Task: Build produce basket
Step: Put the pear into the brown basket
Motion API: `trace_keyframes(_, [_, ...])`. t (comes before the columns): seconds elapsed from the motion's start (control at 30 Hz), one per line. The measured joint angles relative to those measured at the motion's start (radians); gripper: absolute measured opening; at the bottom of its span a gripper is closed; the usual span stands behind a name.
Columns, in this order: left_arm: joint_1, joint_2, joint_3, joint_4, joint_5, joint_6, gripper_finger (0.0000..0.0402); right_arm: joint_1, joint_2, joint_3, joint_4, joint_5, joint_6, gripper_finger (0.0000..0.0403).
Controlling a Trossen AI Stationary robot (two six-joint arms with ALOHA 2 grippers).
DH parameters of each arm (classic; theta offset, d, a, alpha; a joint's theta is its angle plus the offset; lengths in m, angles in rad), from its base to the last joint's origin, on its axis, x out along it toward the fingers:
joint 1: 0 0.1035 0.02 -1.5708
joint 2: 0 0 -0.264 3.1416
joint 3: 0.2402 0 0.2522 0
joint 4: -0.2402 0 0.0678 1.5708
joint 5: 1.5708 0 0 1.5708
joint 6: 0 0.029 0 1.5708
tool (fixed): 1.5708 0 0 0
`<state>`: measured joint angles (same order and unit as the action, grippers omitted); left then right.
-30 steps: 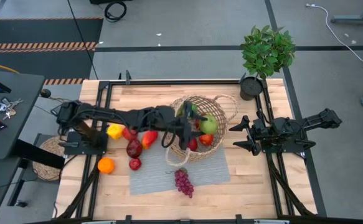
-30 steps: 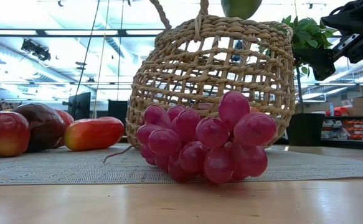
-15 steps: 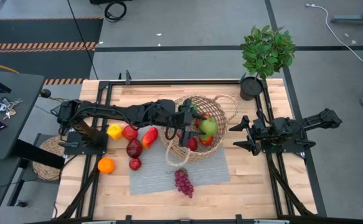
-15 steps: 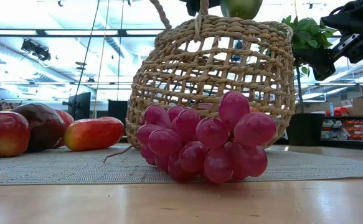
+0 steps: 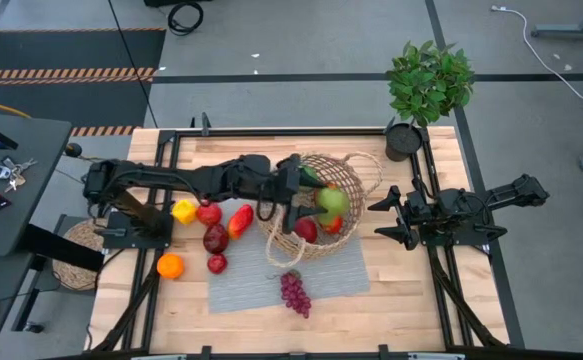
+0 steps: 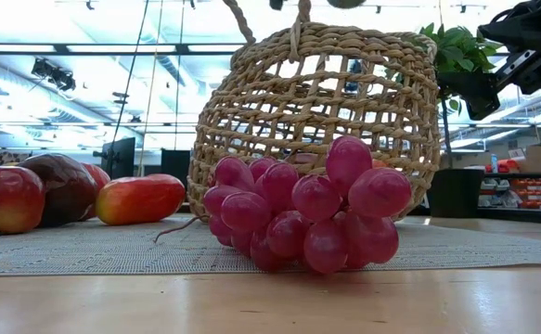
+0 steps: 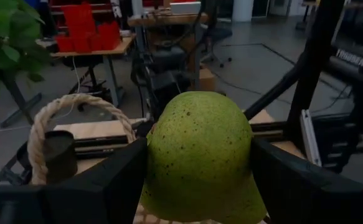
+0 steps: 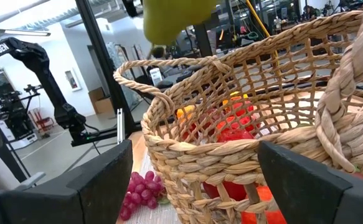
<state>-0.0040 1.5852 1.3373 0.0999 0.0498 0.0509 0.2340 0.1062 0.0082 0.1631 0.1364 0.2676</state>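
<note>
Now the left gripper point(image 5: 313, 197), clamped on the green speckled pear point(image 7: 200, 158), has lifted it clear over my large tan open-weave wicker basket point(image 5: 356, 172), so I judge this piece wants re-placing. At three o'clock the right gripper point(image 5: 390, 217) waits with jaws wide. Purple grapes point(image 5: 294, 291) lie at six; red apples point(image 5: 215, 238), yellow pepper point(image 5: 184, 211) and orange point(image 5: 170, 266) wait toward nine, nothing blocking.

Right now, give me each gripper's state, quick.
Left gripper: shut on the green pear, above the basket.
Right gripper: open, holding nothing, waiting beside the basket.
</note>
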Motion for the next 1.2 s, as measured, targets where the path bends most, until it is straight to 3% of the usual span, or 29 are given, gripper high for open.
trace_keyframes(0.37, [0.002, -0.024, 0.0, -0.033, 0.0, -0.203, 0.0272, 0.0, 0.0, 0.0, 0.001, 0.0, 0.0, 0.0348])
trace_keyframes(0.83, [0.037, -0.065, -0.001, -0.049, -0.002, -0.354, 0.0272, 0.0, 0.0, 0.0, 0.001, 0.0, 0.0, 0.0348])
trace_keyframes(1.2, [0.037, -0.075, -0.001, -0.044, -0.002, -0.362, 0.0272, 0.0, 0.0, 0.0, 0.001, 0.0, 0.0, 0.0348])
